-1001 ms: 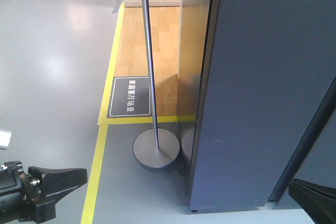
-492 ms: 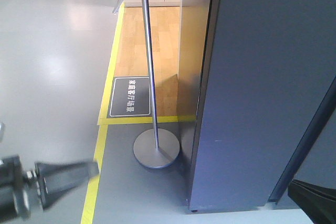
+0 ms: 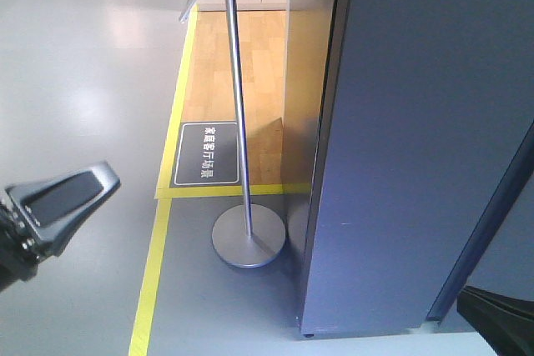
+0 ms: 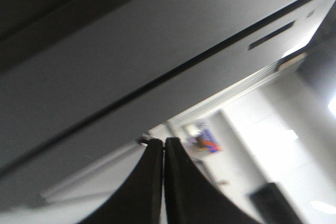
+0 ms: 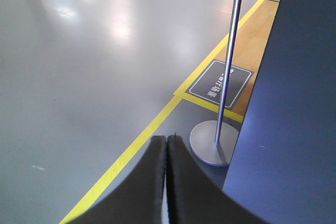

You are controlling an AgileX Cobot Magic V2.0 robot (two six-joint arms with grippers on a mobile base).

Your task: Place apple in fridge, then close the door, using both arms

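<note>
Both wrist cameras look out past a black claw with its two fingers pressed flat together and nothing between them: the left gripper (image 4: 164,145) tilted up toward a pale, blurred ceiling and a grey panel, the right gripper (image 5: 167,142) aimed down at the grey floor (image 5: 79,77). In the front view, the left gripper (image 3: 62,198) juts in from the lower left edge, one flat finger facing the camera, above the floor. A dark piece of the right arm (image 3: 501,323) fills the lower right corner.

Just beyond, the fridge (image 3: 417,139) stands as a tall blue-grey wall on the right; only its outside shows, so whether the door is shut cannot be told from here. The apple appears in none of the views.

Beside the fridge's near corner sits the round base of a silver sign pole (image 3: 236,97), its shaft rising out of the top of the frame. A yellow tape line (image 3: 150,281) runs along the floor to the pole's left. Behind the pole lies a dark floor sign (image 3: 206,154) with white characters, at the edge of a strip of wood flooring (image 3: 259,64).
</note>
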